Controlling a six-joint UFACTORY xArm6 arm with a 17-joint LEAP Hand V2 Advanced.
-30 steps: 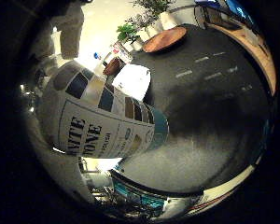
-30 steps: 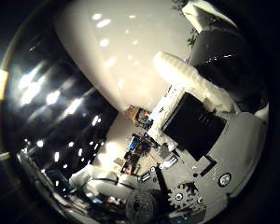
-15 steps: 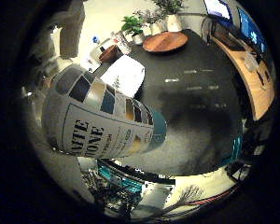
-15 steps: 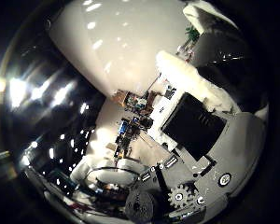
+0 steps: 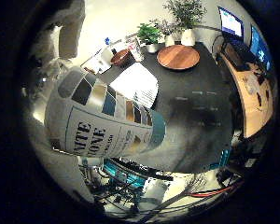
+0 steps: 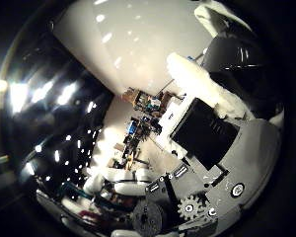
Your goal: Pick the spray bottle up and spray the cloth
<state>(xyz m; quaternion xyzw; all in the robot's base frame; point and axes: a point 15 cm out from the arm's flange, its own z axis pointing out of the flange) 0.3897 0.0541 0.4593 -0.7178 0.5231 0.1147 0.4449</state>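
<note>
While close against the palm in the little finger side view, spray bottle (image 5: 105,123) hangs above black table (image 5: 196,116) with white cloth (image 5: 136,86) and wooden plate (image 5: 178,57). Thumb side view: robot hand (image 6: 207,128) parts and the room.

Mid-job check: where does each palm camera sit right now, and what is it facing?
Little finger side palm view: faces the spray bottle close to the palm, over the dark table carrying a white cloth and wooden plate.
Thumb side palm view: faces the ceiling and room; robot hand parts fill one side.
Shared: nothing clearly.
</note>
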